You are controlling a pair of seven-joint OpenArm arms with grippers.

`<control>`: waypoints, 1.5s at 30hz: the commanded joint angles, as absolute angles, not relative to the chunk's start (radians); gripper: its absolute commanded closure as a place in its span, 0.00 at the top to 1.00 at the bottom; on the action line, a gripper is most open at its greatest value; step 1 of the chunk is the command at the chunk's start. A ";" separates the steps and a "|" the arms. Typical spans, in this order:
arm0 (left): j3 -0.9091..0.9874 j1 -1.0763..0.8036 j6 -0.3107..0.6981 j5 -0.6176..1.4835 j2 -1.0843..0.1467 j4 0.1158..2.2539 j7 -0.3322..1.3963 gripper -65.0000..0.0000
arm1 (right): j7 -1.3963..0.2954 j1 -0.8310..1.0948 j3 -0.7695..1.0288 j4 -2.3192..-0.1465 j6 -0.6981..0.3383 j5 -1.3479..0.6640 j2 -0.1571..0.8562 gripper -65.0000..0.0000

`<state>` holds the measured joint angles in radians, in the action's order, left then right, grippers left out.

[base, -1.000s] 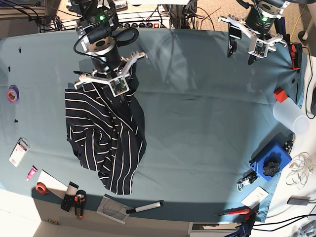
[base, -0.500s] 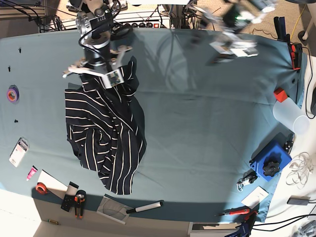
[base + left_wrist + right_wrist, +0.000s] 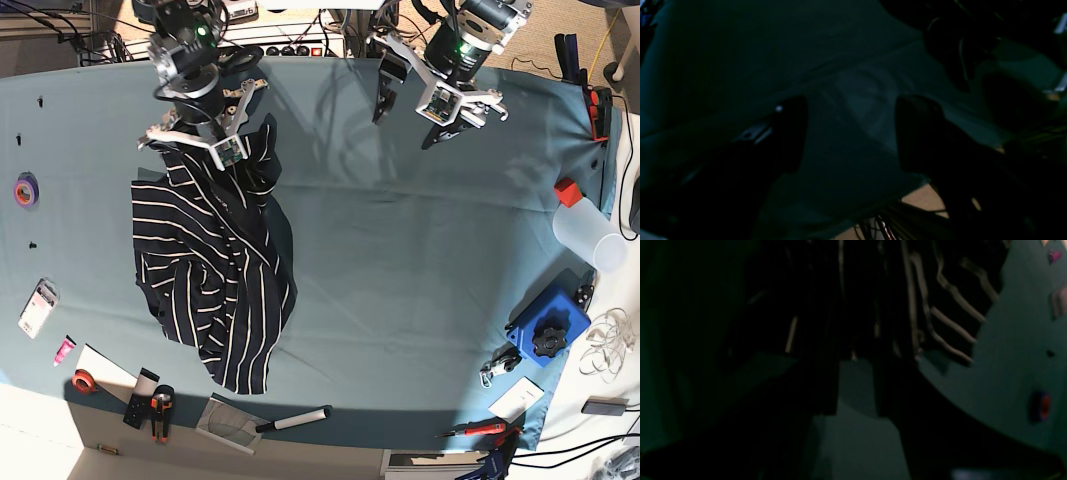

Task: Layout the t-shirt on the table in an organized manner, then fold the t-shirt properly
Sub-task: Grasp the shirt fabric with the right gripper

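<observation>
The left gripper (image 3: 410, 108) hangs over the bare far part of the table (image 3: 400, 250), at about 1 o'clock from its middle in the base view. Its two dark fingers (image 3: 793, 133) are spread wide with only teal cloth between them, and they hold nothing.

The right gripper (image 3: 205, 160) sits at about 11 o'clock, directly over the top edge of the t-shirt (image 3: 215, 270). In the right wrist view its fingers (image 3: 826, 390) stand partly apart, with a strip of teal table showing in the gap. The shirt's striped fabric lies just past the fingertips; the picture is too dark and blurred to tell whether they touch it, and no cloth is visibly pinched between them.

The t-shirt lies crumpled on the left half of the table, running from the right gripper down toward 7 o'clock, bunched and folded over itself.

At the 3 o'clock edge stands a pale translucent container (image 3: 590, 235); its contents cannot be made out. A blue box (image 3: 548, 325) with a black knob on top sits at about 4 o'clock.

Only the base view shows the whole shirt and the tools along the near edge. The left wrist view shows the table's far edge with cables (image 3: 887, 220) below it. The right wrist view shows the stripes up close, plus a roll of tape (image 3: 1040, 406) at its right.
</observation>
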<state>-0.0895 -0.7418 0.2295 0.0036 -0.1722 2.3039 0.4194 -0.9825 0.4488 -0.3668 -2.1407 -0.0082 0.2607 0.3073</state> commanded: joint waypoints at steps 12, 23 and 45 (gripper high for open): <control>-0.089 -0.748 0.232 0.010 -0.172 2.322 0.396 0.64 | -0.940 0.446 -0.366 -2.156 -0.003 0.322 0.274 0.41; -0.089 -0.748 0.232 0.011 -0.172 2.322 0.395 0.64 | -0.919 0.422 -0.365 -2.114 -0.006 0.175 0.226 0.51; -0.089 -0.748 0.232 0.011 -0.172 2.322 0.393 0.64 | -0.952 0.332 -0.366 -1.903 -0.002 0.256 0.158 0.00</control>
<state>-0.0895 -0.7418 0.2321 0.0040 -0.1722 2.3039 0.4191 -0.9180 0.3275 -0.3698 -1.9026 -0.0071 0.2386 0.1501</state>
